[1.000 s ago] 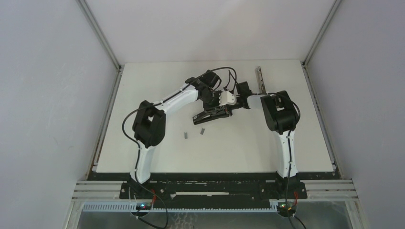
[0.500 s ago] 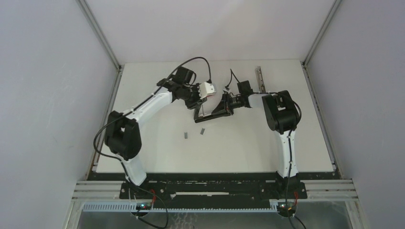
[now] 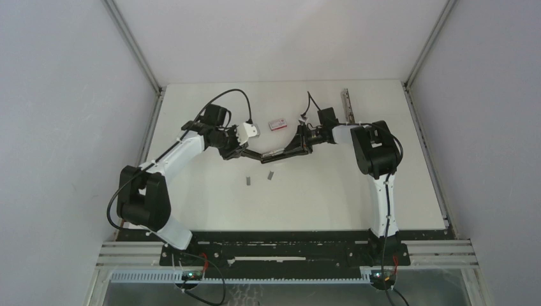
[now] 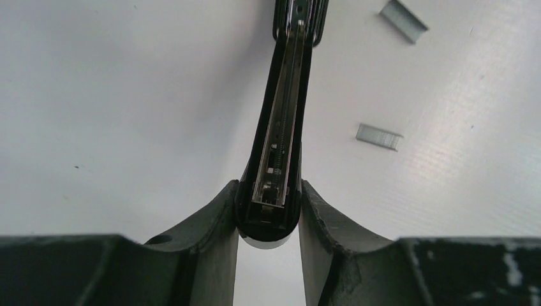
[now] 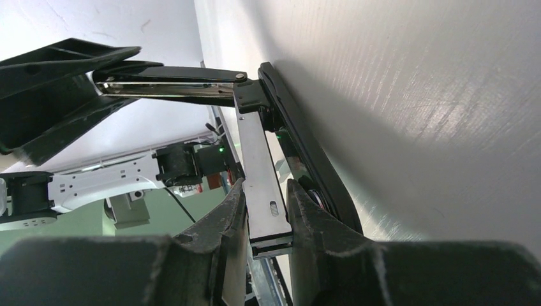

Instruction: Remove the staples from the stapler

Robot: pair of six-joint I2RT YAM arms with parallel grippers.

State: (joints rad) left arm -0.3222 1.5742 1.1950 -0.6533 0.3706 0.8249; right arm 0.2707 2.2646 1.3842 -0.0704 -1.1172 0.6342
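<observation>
The black stapler [image 3: 281, 151] lies hinged open at the table's middle. My left gripper [image 3: 244, 152] is shut on the free end of its black top arm [image 4: 275, 159], whose inner spring channel faces the left wrist camera. My right gripper [image 3: 307, 141] is shut on the stapler's silver magazine [image 5: 260, 185], with the black base [image 5: 306, 159] beside it against the table. Two grey staples strips [image 3: 247, 181] [image 3: 270, 175] lie loose on the table in front of the stapler; the left wrist view shows them as staples [image 4: 379, 136] and staples [image 4: 403, 14]. Whether staples sit in the magazine is hidden.
A small red-and-white box [image 3: 277, 124] lies just behind the stapler. A long thin metal strip [image 3: 346, 105] rests at the back right. Grey walls enclose the white table [image 3: 191, 204] on three sides.
My left arm has swung left and toward the near side, drawing the stapler's top arm out flat to the left. The red-and-white box has come into sight. The right gripper has stayed put.
</observation>
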